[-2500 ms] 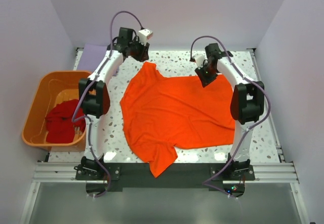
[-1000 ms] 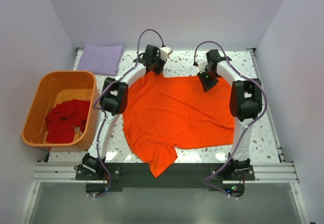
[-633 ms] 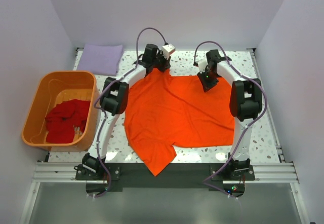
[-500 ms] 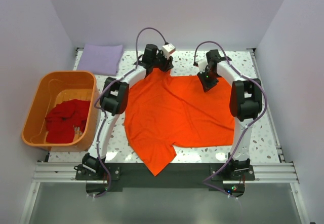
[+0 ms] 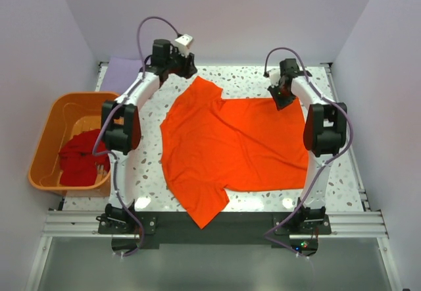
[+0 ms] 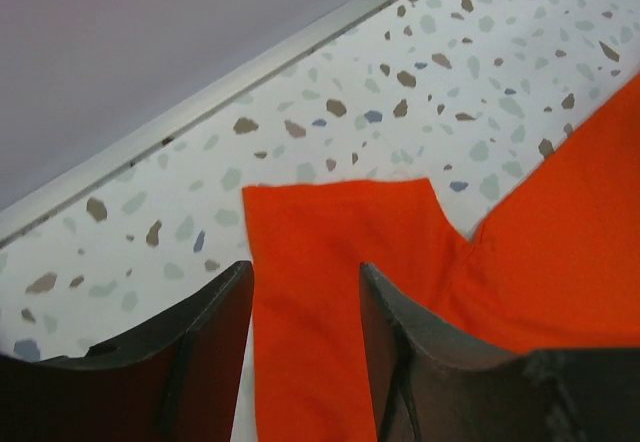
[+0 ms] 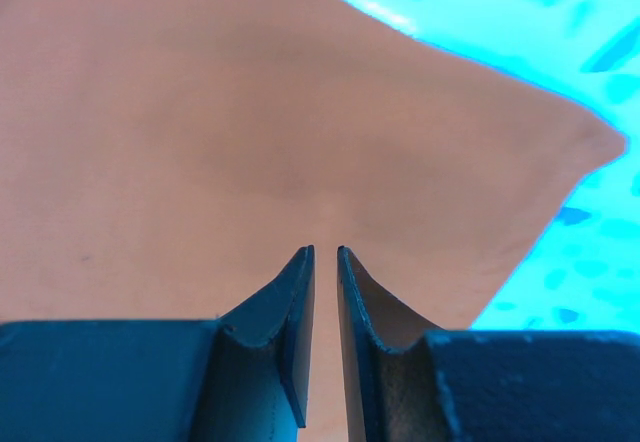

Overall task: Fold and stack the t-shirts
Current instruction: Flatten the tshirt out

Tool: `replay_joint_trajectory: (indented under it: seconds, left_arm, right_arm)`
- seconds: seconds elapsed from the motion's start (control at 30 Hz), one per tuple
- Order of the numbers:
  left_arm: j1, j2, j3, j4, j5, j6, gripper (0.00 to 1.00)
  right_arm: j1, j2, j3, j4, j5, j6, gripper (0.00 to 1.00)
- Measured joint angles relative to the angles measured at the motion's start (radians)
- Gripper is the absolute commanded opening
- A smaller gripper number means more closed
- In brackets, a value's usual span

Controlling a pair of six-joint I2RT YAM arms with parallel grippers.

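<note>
The bright orange t-shirt (image 5: 230, 146) lies spread flat on the speckled table (image 5: 250, 80). My left gripper (image 5: 186, 67) is open just beyond the shirt's far left sleeve (image 5: 204, 87). In the left wrist view the sleeve (image 6: 340, 232) lies flat on the table beneath the spread jaws of that gripper (image 6: 305, 267). My right gripper (image 5: 281, 100) is at the shirt's far right corner. In the right wrist view it (image 7: 325, 250) is shut over the cloth (image 7: 250, 112). The darker red t-shirt (image 5: 82, 156) lies crumpled in the tub. The lavender t-shirt (image 5: 122, 74) lies at the far left, partly hidden by my left arm.
The rigid orange plastic tub (image 5: 49, 126) stands off the table's left side. A raised rail runs along the table's far edge (image 6: 200, 112). Purple walls close in the back and both sides.
My left gripper has let go of the sleeve and drawn back to the far left. My right gripper has moved right with the shirt's corner, stretching the far edge flatter.
</note>
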Motion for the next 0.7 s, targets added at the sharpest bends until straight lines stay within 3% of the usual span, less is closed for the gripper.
replay_joint_trajectory:
  seconds: [0.2,0.43,0.7]
  left_arm:
    - [0.047,-0.108,-0.161,-0.112,0.002,0.009,0.47]
    - [0.025,-0.113,-0.322,-0.241,-0.008,0.022,0.45]
    - [0.03,-0.079,-0.302,-0.315,-0.155,0.023,0.43]
  right_arm:
    - [-0.009,0.025,0.016,0.063,0.103,-0.034,0.19]
    - [-0.029,0.098,0.02,0.087,0.211,-0.06,0.19]
    - [-0.053,0.115,0.034,0.089,0.284,-0.058,0.2]
